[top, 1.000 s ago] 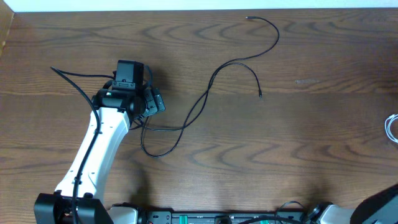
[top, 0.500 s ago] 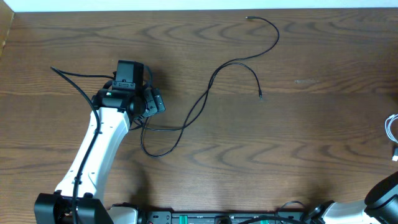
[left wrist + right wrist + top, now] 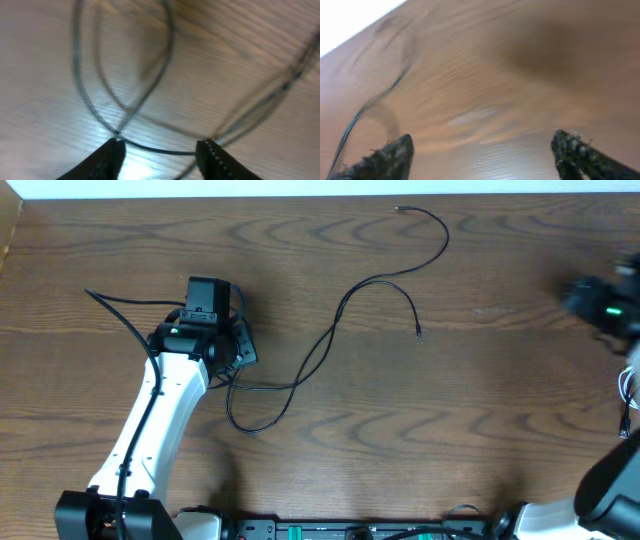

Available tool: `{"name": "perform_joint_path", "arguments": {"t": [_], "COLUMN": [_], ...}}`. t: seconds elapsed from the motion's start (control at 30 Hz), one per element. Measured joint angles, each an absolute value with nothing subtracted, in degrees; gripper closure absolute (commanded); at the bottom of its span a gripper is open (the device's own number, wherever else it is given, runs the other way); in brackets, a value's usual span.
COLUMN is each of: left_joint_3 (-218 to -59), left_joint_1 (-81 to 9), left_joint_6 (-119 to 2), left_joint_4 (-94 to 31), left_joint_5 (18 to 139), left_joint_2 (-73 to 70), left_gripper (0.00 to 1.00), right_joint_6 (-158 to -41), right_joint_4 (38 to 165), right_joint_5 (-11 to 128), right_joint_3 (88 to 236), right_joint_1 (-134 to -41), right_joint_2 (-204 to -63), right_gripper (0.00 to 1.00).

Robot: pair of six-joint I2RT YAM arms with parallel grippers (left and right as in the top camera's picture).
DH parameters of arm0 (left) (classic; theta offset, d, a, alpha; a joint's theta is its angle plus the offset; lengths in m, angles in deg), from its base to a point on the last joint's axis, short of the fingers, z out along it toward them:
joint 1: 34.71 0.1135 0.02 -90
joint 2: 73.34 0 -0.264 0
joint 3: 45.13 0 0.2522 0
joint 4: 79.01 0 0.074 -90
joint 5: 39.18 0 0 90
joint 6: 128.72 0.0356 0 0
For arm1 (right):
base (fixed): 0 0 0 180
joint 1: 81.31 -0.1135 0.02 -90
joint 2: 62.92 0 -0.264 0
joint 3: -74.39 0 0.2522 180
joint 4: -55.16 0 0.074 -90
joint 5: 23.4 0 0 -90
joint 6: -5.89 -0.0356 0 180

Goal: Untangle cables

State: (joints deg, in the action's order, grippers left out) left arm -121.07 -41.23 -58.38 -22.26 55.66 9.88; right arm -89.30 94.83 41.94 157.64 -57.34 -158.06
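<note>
Thin black cable curving across middle of brown wooden table, looped end beneath left gripper, fingers apart; short white cable at right edge; right gripper blurred, fingers spread.

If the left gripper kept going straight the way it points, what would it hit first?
Most likely the black cable, whose loop runs between the open fingertips of the left gripper, with the table right under it. The wrist view is blurred, so depth is uncertain.

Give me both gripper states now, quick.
Left gripper: open, black cable below between its fingers, not gripped.
Right gripper: open, empty, view blurred.
</note>
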Motion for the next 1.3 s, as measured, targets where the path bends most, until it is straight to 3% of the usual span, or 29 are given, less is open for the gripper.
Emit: {"name": "perform_joint_path", "arguments": {"t": [0.1, 0.3, 0.43, 0.67, 0.83, 1.3], "left_joint_3": [-121.1, -121.1, -121.1, -121.1, -121.1, -121.1], "left_joint_1": [-41.6, -41.8, -40.0, -31.6, -30.6, -30.6], "left_joint_6": [-56.3, -54.6, -56.3, -61.7, -63.1, -63.4], "left_joint_4": [-22.7, -20.4, -19.1, -15.6, -14.3, -12.3], "left_joint_5": [58.8, 54.3, 49.6, 46.2, 46.0, 47.3], "left_joint_2": [9.9, 9.9, 8.9, 1.5, 1.8, 3.2], "left_gripper": [0.32, 0.22, 0.13, 0.08, 0.07, 0.07], "right_joint_6": [-86.4, -85.5, -91.2, -103.9, -111.2, -122.8], "right_joint_4": [96.7, 96.2, 94.1, 90.6, 86.0, 73.8], "right_joint_5": [40.4, 43.4, 47.1, 51.5, 53.8, 63.5], "right_joint_3": [157.7, 157.7, 157.7, 157.7, 157.8, 157.9], "right_joint_1": [-67.4, -85.4, -95.0, -107.7, -114.2, -119.9], "right_joint_2": [-158.1, -158.1, -158.6, -162.2, -167.8, -178.6], "right_gripper": [0.01, 0.01, 0.01, 0.01, 0.01, 0.01]}}
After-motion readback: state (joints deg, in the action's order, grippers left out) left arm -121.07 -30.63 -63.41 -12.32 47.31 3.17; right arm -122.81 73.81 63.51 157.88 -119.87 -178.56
